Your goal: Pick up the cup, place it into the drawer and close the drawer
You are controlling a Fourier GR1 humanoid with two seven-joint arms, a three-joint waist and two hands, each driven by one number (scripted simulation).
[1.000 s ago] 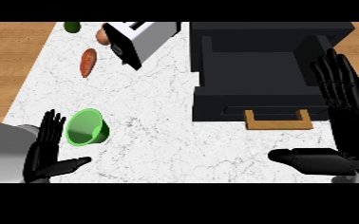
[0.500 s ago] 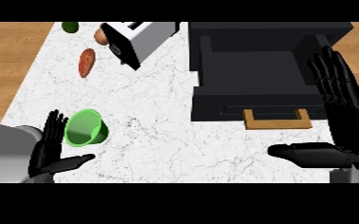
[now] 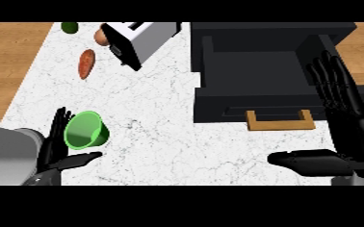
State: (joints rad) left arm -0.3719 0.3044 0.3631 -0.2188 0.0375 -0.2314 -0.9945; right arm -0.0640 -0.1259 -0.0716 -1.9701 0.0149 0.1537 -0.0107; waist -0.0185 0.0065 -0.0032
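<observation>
A green cup [image 3: 86, 130] lies on the white marble counter at the lower left, its mouth facing up and toward me. My left hand [image 3: 57, 146] is open right beside it, fingers up along its left side and thumb pointing right below it. The black drawer [image 3: 263, 84] stands pulled open at the right, with a wooden handle [image 3: 280, 120] on its front. At the right edge, my right hand [image 3: 340, 120] is open beside the drawer's front, fingers straight up and thumb stretched left below the handle.
A silver toaster [image 3: 137, 41] sits at the top middle. A sweet potato [image 3: 86, 63], a brown round vegetable [image 3: 101, 37] and a green fruit [image 3: 69, 27] lie at the top left. Wooden floor shows past the counter's left edge.
My left hand has shifted slightly right, closer to the cup. The right hand has moved a little left toward the drawer. The cup has not moved.
</observation>
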